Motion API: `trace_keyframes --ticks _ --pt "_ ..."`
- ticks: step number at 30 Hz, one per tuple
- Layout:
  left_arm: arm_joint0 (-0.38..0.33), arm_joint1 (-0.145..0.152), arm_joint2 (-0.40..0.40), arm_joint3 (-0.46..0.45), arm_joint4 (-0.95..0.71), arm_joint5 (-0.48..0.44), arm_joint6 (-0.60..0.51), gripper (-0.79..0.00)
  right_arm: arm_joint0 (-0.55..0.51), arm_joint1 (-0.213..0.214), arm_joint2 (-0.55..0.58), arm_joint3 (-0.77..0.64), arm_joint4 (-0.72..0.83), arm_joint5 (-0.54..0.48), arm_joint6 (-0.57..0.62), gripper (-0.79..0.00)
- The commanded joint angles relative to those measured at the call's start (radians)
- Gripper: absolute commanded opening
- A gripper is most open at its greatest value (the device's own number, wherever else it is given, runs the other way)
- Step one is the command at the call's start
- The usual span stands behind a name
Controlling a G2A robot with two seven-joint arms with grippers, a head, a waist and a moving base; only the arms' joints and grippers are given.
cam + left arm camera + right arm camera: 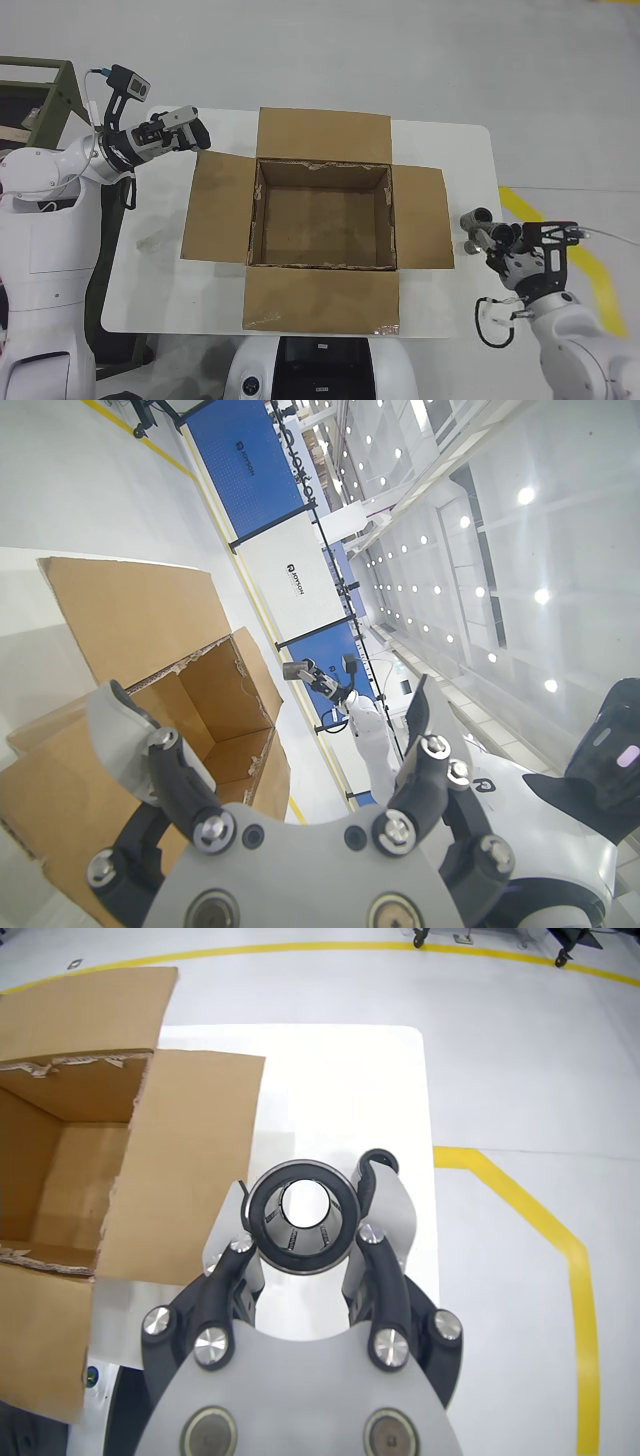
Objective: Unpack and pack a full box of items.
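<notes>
Right jaws clamp a metal sleeve (305, 1244), left jaws gape, by white table (350, 1093) on yellow-lined grey floor (500, 1053).

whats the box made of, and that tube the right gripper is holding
Box: brown corrugated cardboard, matte; its torn edges look papery. Tube, clamped in the right gripper: looks like metal, grey with a dull sheen inside; the dark end ring could be rubber or plastic.

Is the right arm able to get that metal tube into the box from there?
Probably yes. The right gripper holds the tube beside the box, whose top is open with flaps folded out; nothing stands between.
</notes>
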Motion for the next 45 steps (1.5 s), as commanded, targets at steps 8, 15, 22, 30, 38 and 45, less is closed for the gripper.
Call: trace_keyframes --ticks 8,15,22,30,38,45 --pt "0.0 0.0 0.0 0.0 0.0 0.0 0.0 0.0 0.097 0.003 -0.128 0.0 -0.054 -0.048 0.01 -0.785" --pt "0.0 0.0 0.0 0.0 0.0 0.0 0.0 0.0 0.163 0.003 -0.25 0.0 -0.058 -0.089 0.042 -0.785" --pt "0.0 0.0 0.0 0.0 0.0 0.0 0.0 0.0 0.22 0.003 -0.34 0.0 -0.054 -0.104 0.09 -0.785" --pt "0.0 0.0 0.0 0.0 0.0 0.0 0.0 0.0 0.234 0.004 -0.367 0.0 -0.049 -0.105 0.113 -0.785" --pt "0.0 0.0 0.0 0.0 0.0 0.0 0.0 0.0 0.234 0.004 -0.367 0.0 -0.049 -0.105 0.113 -0.785" --pt "0.0 0.0 0.0 0.0 0.0 0.0 0.0 0.0 0.234 0.004 -0.367 0.0 -0.049 -0.105 0.113 -0.785"
